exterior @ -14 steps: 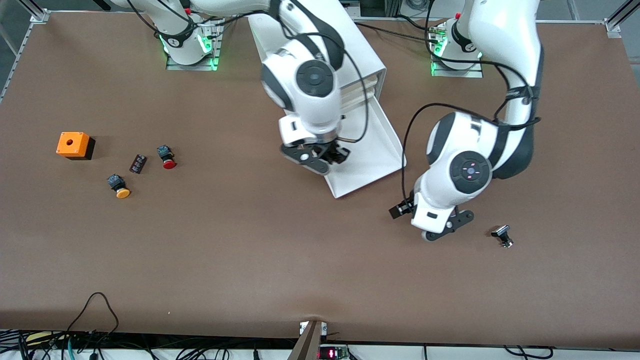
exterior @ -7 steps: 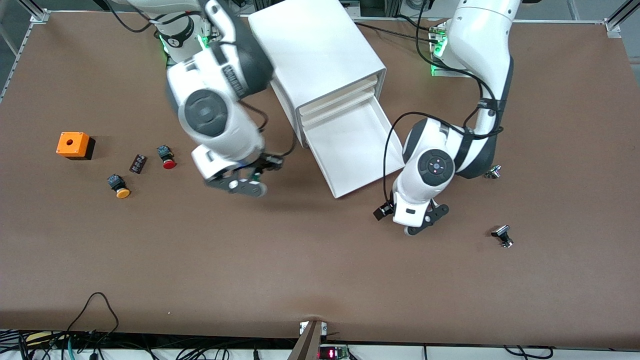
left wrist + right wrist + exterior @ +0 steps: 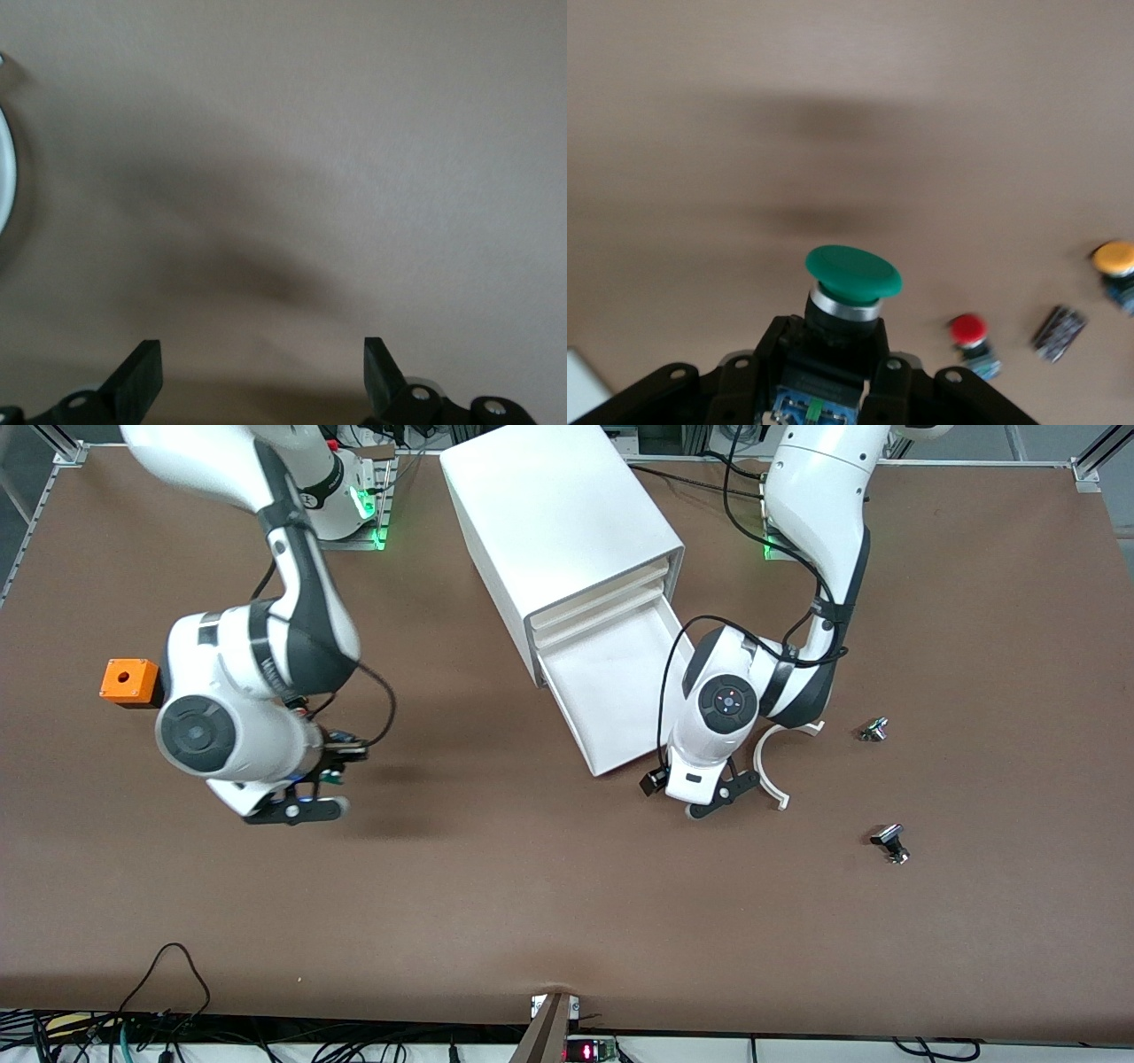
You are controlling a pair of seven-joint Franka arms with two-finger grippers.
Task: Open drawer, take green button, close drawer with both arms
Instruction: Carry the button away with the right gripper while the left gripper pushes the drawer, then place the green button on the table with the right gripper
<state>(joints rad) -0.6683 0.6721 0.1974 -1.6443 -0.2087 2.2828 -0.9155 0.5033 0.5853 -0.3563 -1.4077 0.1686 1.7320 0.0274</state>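
The white cabinet (image 3: 558, 514) stands at the robots' side of the table. Its lowest drawer (image 3: 656, 751) is pulled out, and what shows of its tray is bare. My right gripper (image 3: 297, 808) is over bare table toward the right arm's end. It is shut on the button's black-blue body (image 3: 833, 354), and the round green cap (image 3: 853, 270) sticks out past the fingers. My left gripper (image 3: 713, 802) is low over the table beside the drawer's front corner. In the left wrist view it (image 3: 261, 381) is open and empty over bare table.
An orange box (image 3: 128, 682) sits beside the right arm. The right wrist view shows a red-capped button (image 3: 970, 329), a yellow-capped one (image 3: 1116, 258) and a small black block (image 3: 1059, 332). A white curved piece (image 3: 767, 785) and two small metal parts (image 3: 874, 729) (image 3: 890, 841) lie by the left arm.
My right arm has swung from over the open drawer to the right arm's end of the table, carrying the button. My left arm has moved toward the drawer's front corner, uncovering the white curved piece.
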